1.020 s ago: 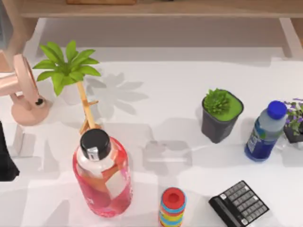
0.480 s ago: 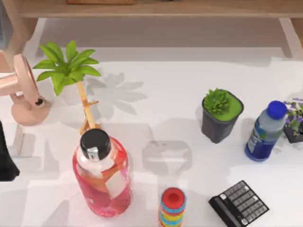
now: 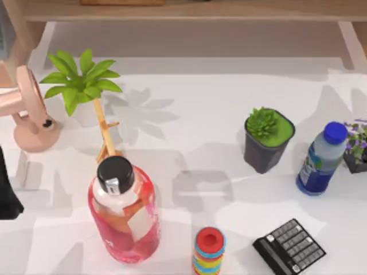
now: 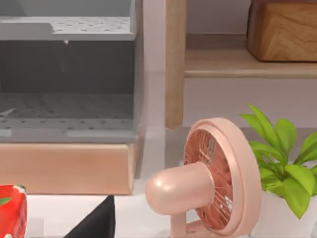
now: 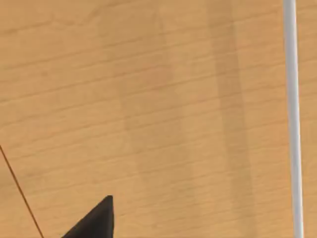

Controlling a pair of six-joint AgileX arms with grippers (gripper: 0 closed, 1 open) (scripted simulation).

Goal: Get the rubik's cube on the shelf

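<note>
The shelf [image 3: 229,10] runs along the far edge of the white table [image 3: 189,114], and nothing standing on that table has budged in the last second. The red bottle [image 3: 123,215], pink fan [image 3: 31,112], fake palm [image 3: 83,80], black plant pot [image 3: 266,140], water bottle [image 3: 321,160], calculator [image 3: 289,247] and ring stack [image 3: 209,251] are all exactly where they were. The left arm [image 3: 7,189] sits parked at the table's left edge, its left gripper [image 4: 99,223] pointing at the fan and a shelf leg [image 4: 176,64]. The only thing that has changed is the shadows. The blotch in the middle of the table [image 3: 200,192] got darker and changed shape, and a fresh shadow [image 3: 332,100] turned up on the right side near the shelf. To me that says the right arm is on the move overhead. The right gripper [image 5: 94,220] is looking straight at tan wood grain, which looks like the shelf board, so my guess is it's over the shelf, at or near the drop-off. I honestly can't tell where the rubik's cube is right now, held or already set down. I also can't tell whether either gripper is open or closed.
</note>
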